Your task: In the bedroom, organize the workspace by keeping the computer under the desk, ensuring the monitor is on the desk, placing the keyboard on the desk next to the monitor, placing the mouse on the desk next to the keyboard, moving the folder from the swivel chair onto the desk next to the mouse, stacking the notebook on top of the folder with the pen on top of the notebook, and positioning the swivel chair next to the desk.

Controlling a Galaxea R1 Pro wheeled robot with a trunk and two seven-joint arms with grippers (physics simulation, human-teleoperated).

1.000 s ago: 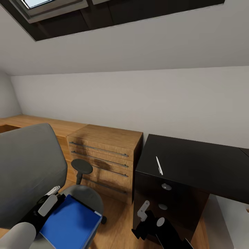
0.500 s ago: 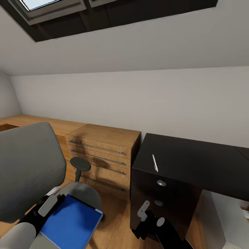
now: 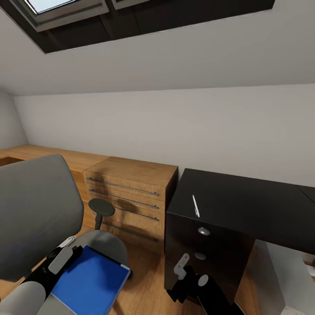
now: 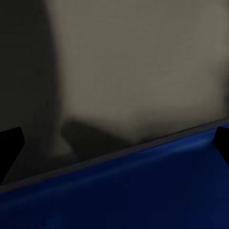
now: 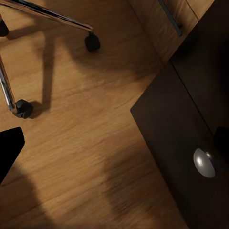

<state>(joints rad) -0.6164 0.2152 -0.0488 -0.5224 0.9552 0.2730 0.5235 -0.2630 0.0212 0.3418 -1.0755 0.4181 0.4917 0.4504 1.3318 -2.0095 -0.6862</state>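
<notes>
The swivel chair (image 3: 35,210) stands at the left, its grey back towards me, and the blue folder (image 3: 89,280) lies on its seat. My left gripper (image 3: 64,250) rests at the folder's near-left edge. In the left wrist view its fingers stand wide apart, with the folder (image 4: 124,191) spread between them against the grey chair padding. The black desk (image 3: 245,205) is at the right, and a white pen (image 3: 195,205) lies near its front corner. My right gripper (image 3: 181,264) hangs open and holds nothing, low in front of the desk's black drawers.
A light-wood drawer unit (image 3: 131,192) stands between chair and desk, and a low wood shelf runs along the wall to its left. The right wrist view looks down on wood floor (image 5: 86,143), the chair's chrome legs and castors (image 5: 23,109), and a drawer knob (image 5: 204,162).
A second ago the whole view shifted slightly, so the desk and drawer unit slid a little to the left in the picture. Since half a second ago nothing has visibly moved.
</notes>
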